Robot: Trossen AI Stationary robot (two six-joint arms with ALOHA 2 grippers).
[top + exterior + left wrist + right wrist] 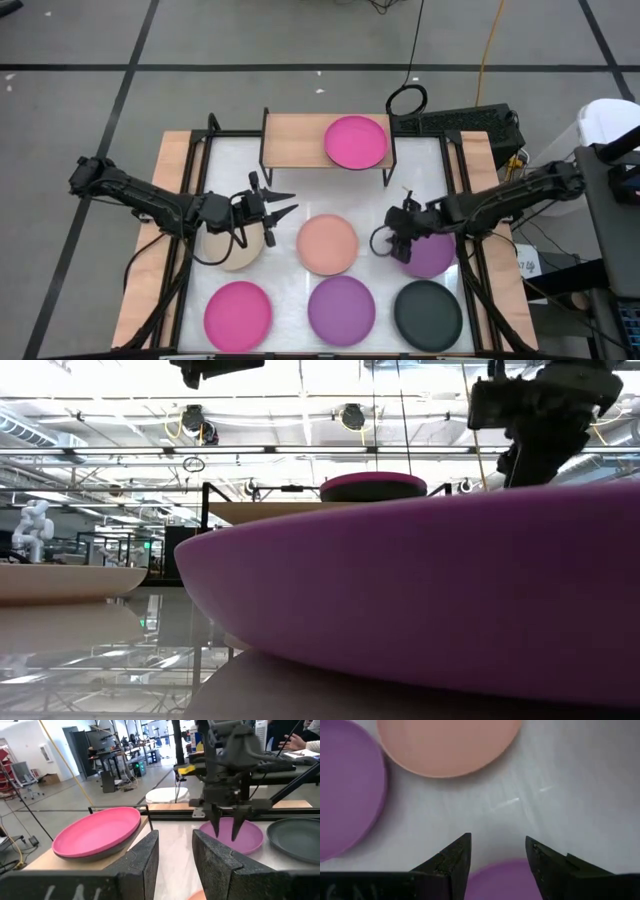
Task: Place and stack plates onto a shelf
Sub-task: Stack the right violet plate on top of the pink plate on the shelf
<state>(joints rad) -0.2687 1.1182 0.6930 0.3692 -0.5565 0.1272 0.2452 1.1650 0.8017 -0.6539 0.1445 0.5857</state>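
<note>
Front row of the table (pixel 200 150), nearest the camera side: a magenta-pink plate (pixel 238 314), a purple plate (pixel 341 308) and a dark grey-black plate (pixel 428 314), side by side and apart from one another.

Middle row: a beige plate (pixel 232 252), largely covered by the left arm; a peach plate (pixel 327 243) at the centre; a second purple plate (pixel 432 255), partly under the right arm. The left gripper (pixel 283 204) hovers between the beige and peach plates, pointing across the table, its jaws apart and holding nothing. The right gripper (pixel 496 855) points straight down over the left edge of the second purple plate (pixel 502 881), jaws apart and empty; bare tabletop lies between it and the peach plate (pixel 447 745).

Far edge: the low wooden shelf (pixel 295 135) on black legs. On its right half rests a second magenta-pink plate (pixel 355 141); the left wrist view shows a darker plate (pixel 97 854) directly beneath it, stacked. The shelf's left half is bare wood.
</note>
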